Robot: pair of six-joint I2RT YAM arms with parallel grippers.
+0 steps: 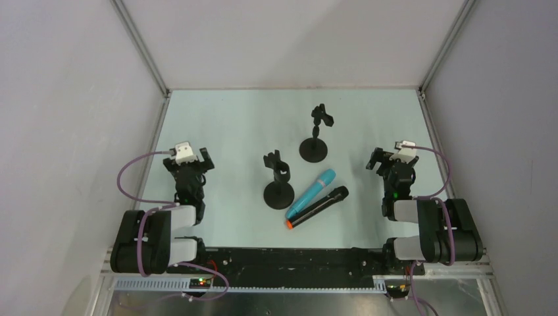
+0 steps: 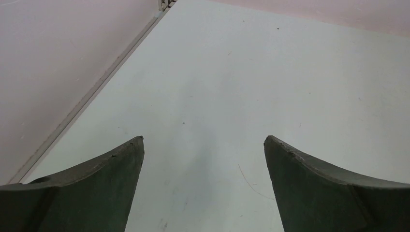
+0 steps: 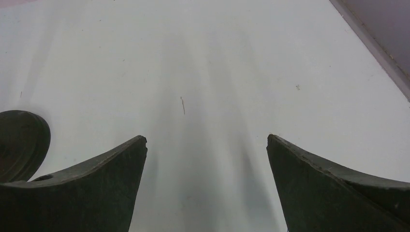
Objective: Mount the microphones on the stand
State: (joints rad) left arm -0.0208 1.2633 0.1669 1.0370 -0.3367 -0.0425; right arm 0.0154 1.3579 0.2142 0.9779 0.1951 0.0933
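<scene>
Left gripper (image 2: pixel 203 139), right gripper (image 3: pixel 207 137): jaws spread wide, nothing between, each over bare table (image 1: pixel 224 125).
Centre, toward near edge: black microphone (image 1: pixel 319 207), orange-red end cap (image 1: pixel 289 225) toward arm bases, lying flat, touching turquoise microphone (image 1: pixel 310 193) alongside.
Judgement: light, rigid, smooth, apt to roll; take hold mid-barrel.
Just beside them: near stand (image 1: pixel 278 194). Farther back: far stand (image 1: pixel 313 150). Neither holds a microphone.
No containers.

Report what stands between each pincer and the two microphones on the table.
Right pincer: nothing visible in the gap to the black microphone, which lies alongside the blue microphone. Left pincer: the nearer stand sits roughly on the line to them. Both pincers are open and empty.
</scene>
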